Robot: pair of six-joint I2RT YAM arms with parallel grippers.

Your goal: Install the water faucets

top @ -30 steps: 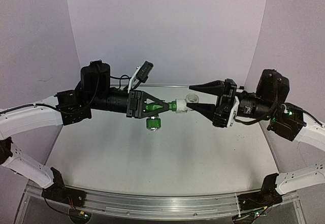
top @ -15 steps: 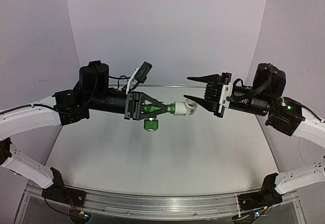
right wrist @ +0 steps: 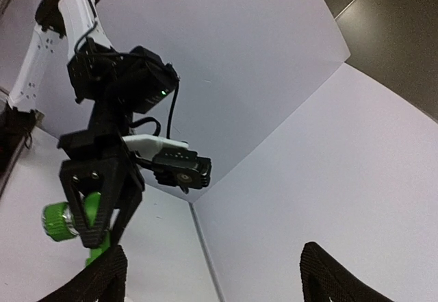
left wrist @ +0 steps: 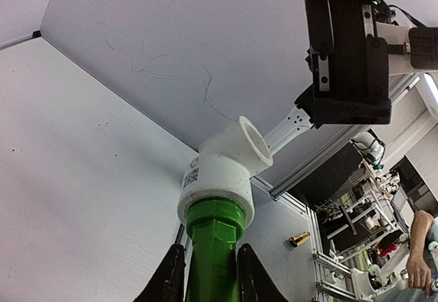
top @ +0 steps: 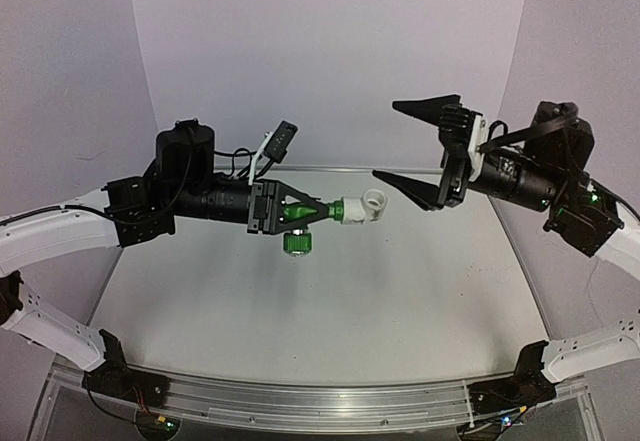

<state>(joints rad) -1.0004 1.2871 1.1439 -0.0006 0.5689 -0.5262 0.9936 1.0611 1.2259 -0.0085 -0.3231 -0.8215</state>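
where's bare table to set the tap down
The whole tabletop is bare, near rail to back wall. Crowded only in mid-air: the left hand holds the green tap and white fitting, facing the open right hand.

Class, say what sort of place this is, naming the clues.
Probably a robotics lab work cell: two white robot arms mounted at a white table, plain backdrop around it, equipment racks beyond.

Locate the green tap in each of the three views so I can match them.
Top external: the green tap is just left of centre, held level.
Left wrist: green tap at bottom centre, pointing up into the frame.
Right wrist: green tap at lower left, partly behind black framing.
Shared landmark: the left hand clamped on it, visible in all three.
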